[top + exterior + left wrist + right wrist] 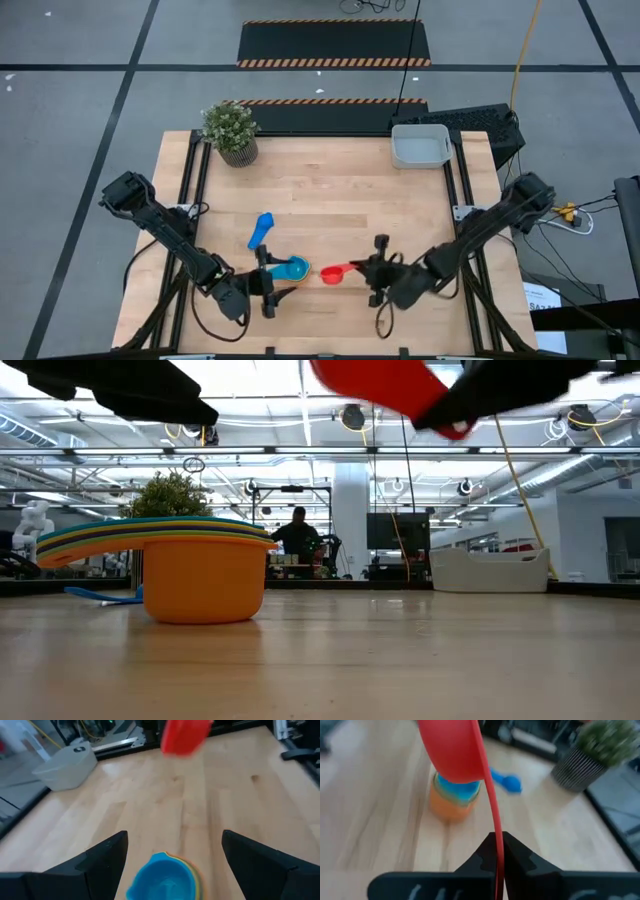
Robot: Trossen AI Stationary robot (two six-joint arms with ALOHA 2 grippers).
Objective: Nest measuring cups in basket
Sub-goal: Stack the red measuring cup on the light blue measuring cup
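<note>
Red plastic measuring cup [452, 750], flat handle pinched in right gripper [496, 851]
Left gripper [172, 852] wide open, empty, at 9 o'clock of round nested cup stack [293, 269]

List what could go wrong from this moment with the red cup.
1. The right hand pinches the red cup only by its thin handle, lifted off the table; it could twist or slip out.
2. The nested stack sits below the left hand's open fingers; a misjudged lowering could knock the stack or hit those fingers.
3. The loose blue cup and the basket are far apart, so nesting is unfinished.
</note>
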